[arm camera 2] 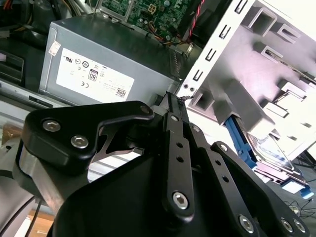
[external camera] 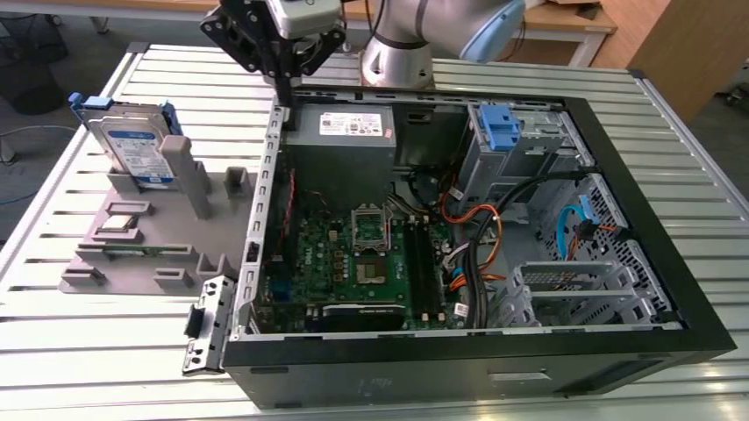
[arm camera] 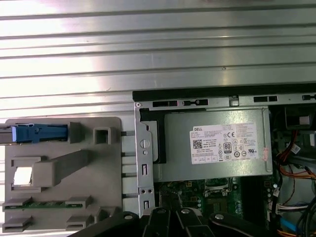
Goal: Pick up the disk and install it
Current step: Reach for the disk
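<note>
The disk (external camera: 126, 145) is a silver drive with a white-and-blue label in a blue bracket. It stands upright on edge in a grey holder (external camera: 129, 237) at the exterior view's left, beside the open computer case (external camera: 655, 289). My black gripper (external camera: 284, 81) hangs right at the case's back corner, to the right of the disk and well apart from it. Its fingers (arm camera 2: 172, 106) meet at a point with nothing between them. The second wrist view shows the disk (arm camera 2: 270, 148) beyond the case wall. In the first wrist view the disk's blue edge (arm camera: 38, 133) shows from above.
A grey power supply (external camera: 339, 132) with a white sticker sits in the case's back corner, just below the gripper. A motherboard (external camera: 363, 254), cables (external camera: 486, 219), a blue latch piece (external camera: 501, 127) and metal drive cages (external camera: 574, 289) lie inside. Everything rests on a slatted metal table (external camera: 70, 351).
</note>
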{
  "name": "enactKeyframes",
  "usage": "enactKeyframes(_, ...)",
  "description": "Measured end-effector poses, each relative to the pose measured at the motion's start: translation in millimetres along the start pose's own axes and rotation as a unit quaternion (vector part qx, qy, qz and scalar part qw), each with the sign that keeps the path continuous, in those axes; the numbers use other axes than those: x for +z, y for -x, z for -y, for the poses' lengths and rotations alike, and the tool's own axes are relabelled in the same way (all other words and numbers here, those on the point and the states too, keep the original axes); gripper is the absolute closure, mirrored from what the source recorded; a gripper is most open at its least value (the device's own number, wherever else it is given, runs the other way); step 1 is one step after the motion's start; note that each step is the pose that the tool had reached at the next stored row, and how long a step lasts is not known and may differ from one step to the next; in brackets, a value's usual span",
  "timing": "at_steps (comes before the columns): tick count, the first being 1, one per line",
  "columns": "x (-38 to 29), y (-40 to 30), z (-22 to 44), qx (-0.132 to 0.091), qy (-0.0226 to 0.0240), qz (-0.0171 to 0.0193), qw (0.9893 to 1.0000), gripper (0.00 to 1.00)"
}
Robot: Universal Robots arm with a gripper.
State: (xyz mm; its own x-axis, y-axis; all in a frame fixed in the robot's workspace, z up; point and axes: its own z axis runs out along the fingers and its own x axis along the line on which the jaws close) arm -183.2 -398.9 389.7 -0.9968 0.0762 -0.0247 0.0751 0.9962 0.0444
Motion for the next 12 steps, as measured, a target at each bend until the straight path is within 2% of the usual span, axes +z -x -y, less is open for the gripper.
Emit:
enactKeyframes(6,-0.1,-6.2,0.5,0.000,0.0000,0.0000,1.0000,0.89)
enactKeyframes(12,-0.1,-6.6,0.5,0.000,0.0000,0.0000,1.0000,0.89)
